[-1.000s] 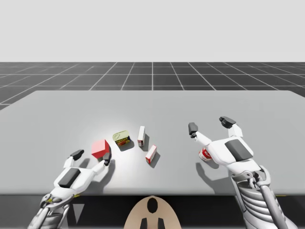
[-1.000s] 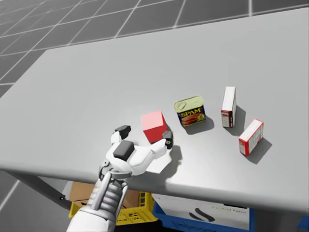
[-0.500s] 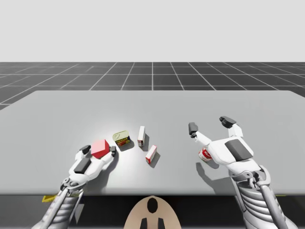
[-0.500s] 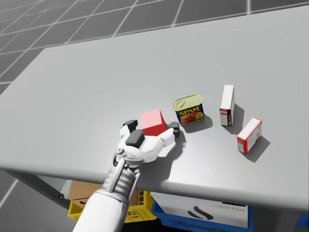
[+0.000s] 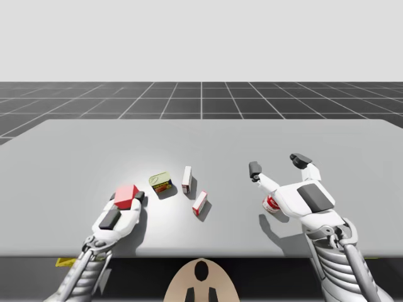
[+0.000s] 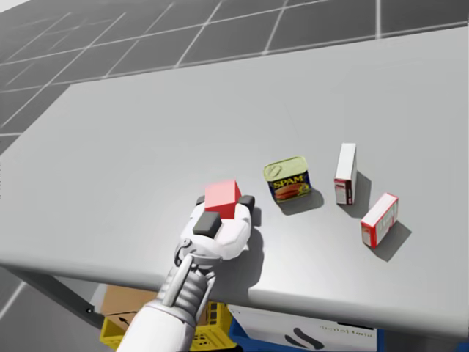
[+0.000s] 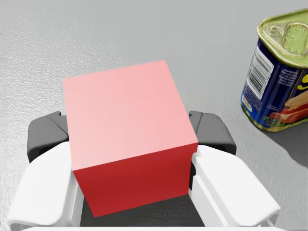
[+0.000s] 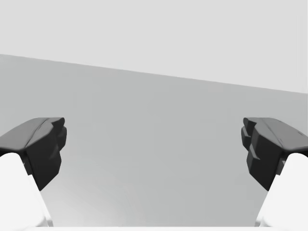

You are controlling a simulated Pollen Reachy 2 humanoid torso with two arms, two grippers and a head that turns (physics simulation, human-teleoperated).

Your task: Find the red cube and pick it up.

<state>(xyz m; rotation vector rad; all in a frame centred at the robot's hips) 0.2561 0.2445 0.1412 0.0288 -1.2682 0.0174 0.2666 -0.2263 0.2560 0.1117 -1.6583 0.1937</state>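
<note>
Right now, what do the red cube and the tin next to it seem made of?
The red cube looks like matte plastic or painted wood: flat, even colour, no grain. The tin is probably metal: shiny gold lid with pull-tab, printed blue wrap.

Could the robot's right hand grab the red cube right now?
Probably not. My left gripper is shut on the red cube, a finger on each side. My open right gripper sits far across the table, beyond the can, the upright box and the lying box.
</note>
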